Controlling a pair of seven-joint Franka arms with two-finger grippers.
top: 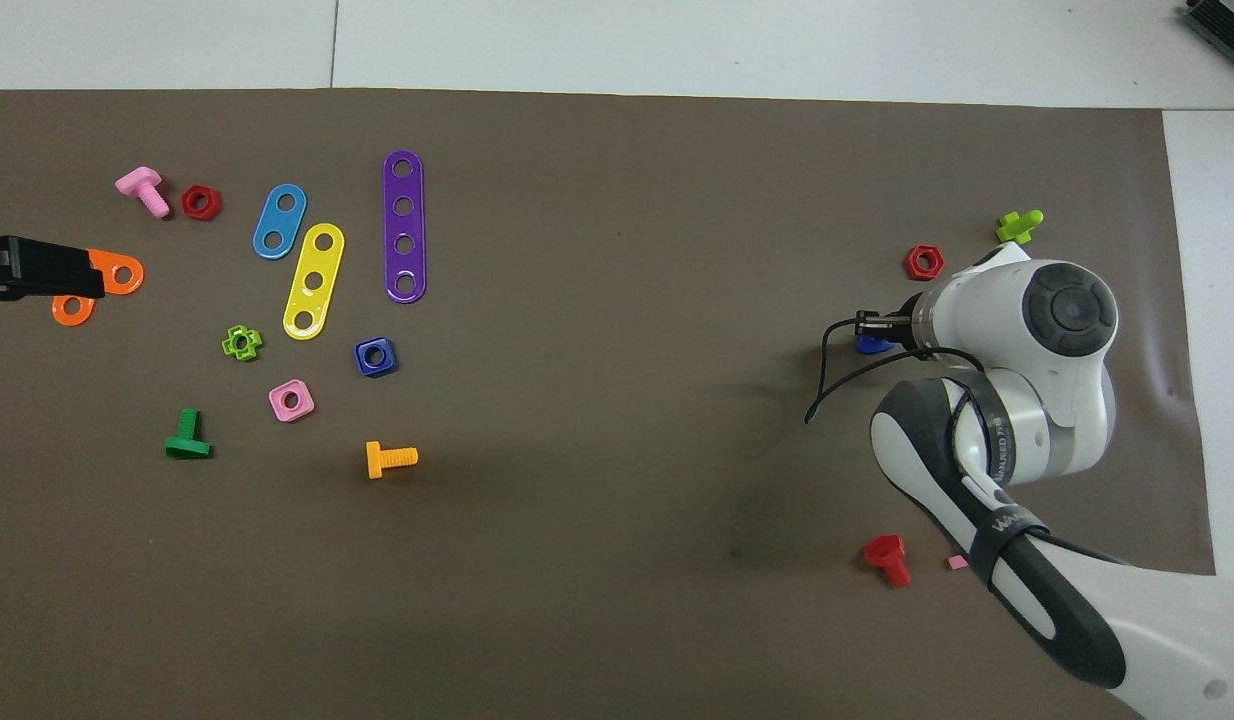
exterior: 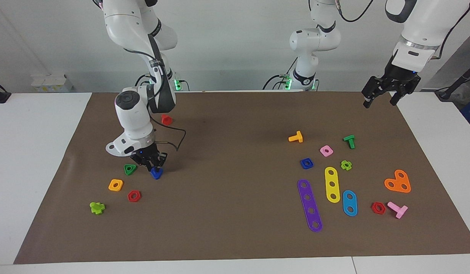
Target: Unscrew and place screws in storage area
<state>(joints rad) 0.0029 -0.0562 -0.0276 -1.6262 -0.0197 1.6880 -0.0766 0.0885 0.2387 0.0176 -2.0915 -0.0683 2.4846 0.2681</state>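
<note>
Dark-blue bolt (exterior: 156, 173) rests low on the mat (exterior: 235, 236) at the right arm's end of the bench, just beside the green triangular nut (exterior: 130, 169). Right gripper (exterior: 150, 164) stands directly over it; whether its fingers grip I cannot tell. Lifting off, it could drag or tip the bolt into that nut. Left gripper (exterior: 380, 101) waits, fingers apart, over the mat's corner.
</note>
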